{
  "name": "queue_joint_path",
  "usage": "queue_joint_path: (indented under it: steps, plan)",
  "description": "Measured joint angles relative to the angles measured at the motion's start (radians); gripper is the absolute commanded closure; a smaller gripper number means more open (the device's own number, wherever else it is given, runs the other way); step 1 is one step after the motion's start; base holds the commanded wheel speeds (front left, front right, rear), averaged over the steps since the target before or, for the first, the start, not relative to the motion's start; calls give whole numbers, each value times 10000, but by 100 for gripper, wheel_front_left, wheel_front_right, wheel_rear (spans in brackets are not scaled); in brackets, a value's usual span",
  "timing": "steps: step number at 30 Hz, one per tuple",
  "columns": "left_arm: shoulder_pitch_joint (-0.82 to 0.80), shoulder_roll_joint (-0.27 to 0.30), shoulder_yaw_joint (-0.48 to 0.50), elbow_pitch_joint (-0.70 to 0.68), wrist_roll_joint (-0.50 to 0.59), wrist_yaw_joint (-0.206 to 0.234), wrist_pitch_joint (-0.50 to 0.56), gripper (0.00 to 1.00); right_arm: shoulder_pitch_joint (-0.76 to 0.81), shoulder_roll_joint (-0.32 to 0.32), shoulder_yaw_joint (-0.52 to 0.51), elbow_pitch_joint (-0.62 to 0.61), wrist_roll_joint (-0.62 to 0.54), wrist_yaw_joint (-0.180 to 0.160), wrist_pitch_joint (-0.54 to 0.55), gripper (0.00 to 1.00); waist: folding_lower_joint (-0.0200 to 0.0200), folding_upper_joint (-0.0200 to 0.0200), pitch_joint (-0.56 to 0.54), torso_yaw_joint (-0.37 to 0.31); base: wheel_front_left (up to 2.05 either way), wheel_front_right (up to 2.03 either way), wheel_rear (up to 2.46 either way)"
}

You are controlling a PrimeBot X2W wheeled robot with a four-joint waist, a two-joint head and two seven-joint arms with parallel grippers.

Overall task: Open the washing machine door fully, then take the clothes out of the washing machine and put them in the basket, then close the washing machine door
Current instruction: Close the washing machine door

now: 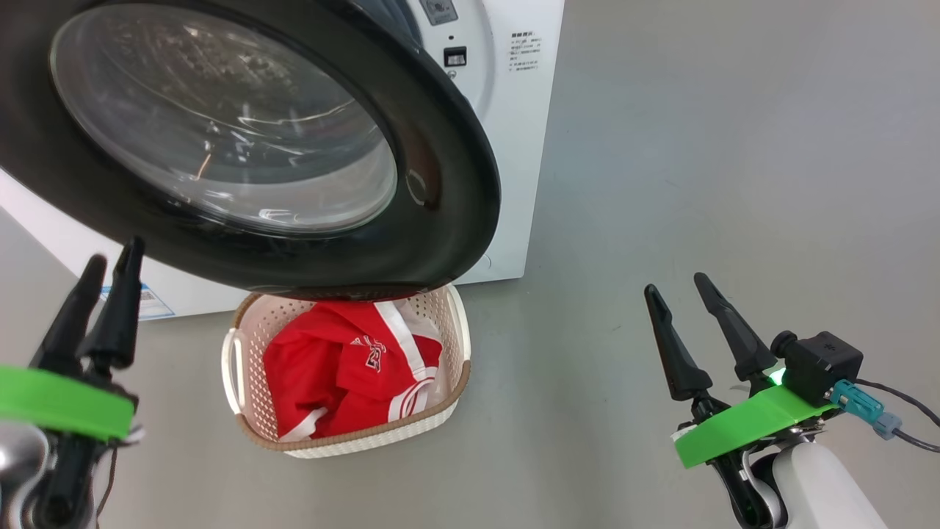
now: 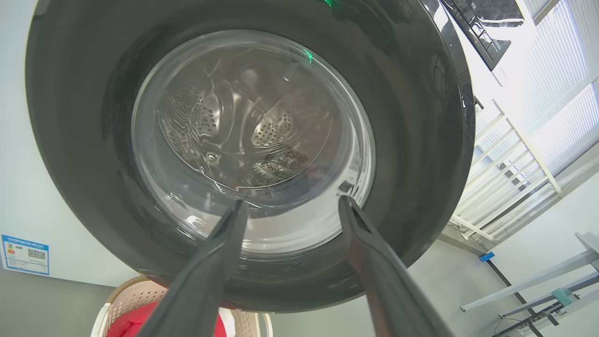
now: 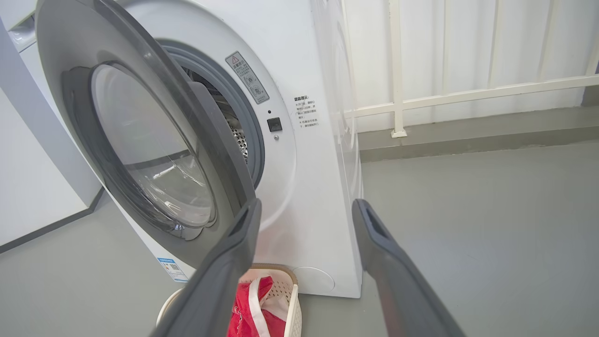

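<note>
1. The left gripper [image 1: 114,257] sat at 8 o'clock in the head view, fingers parted with nothing between them. The door [image 1: 440,184] hung at their 12 o'clock. The tips were just beside its black frame, and I couldn't tell if they touched.
2. From the left wrist, those fingers [image 2: 220,262] pointed at the lower part of the glass [image 2: 252,140], and the drum [image 2: 271,135] showed through it.
3. The right gripper [image 1: 675,285] was at 4 o'clock, fingers spread too and empty, well apart from everything. The machine [image 1: 514,147] was at its 11 o'clock and the basket [image 1: 239,345] at its 9.
4. The door stood swung partway out, with the grey seal [image 3: 255,145] showing in the gap.
5. The basket sat on the floor [image 1: 734,184] just in front of the machine, at the door's 6 o'clock and partly under its lower edge. The clothes [image 1: 330,367] were bundled inside: red fabric with white trim, plus some white cloth at the 2 o'clock corner.
6. Textures: glossy black frame, bulging clear glass, perforated steel drum, cream holey plastic basket with a brown woven-look rim, smooth grey floor. A small blue label [image 2: 25,254] was low on the white front.
</note>
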Motion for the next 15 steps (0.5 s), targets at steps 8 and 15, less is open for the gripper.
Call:
queue_joint_path:
  steps: [8, 15]
  plan:
    - [1030, 104, -33, 29, 1302, -245, -1429, 0, 0, -77, -12, -46, 0, 0, 0, 0, 0, 0, 54, 41, 0, 0, 0]
    - [1547, 180, -366, 44, 2713, -314, -2667, 0, 0, -96, -10, -38, 0, 0, 0, 0, 0, 0, -18, 71, 0, 0, 0]
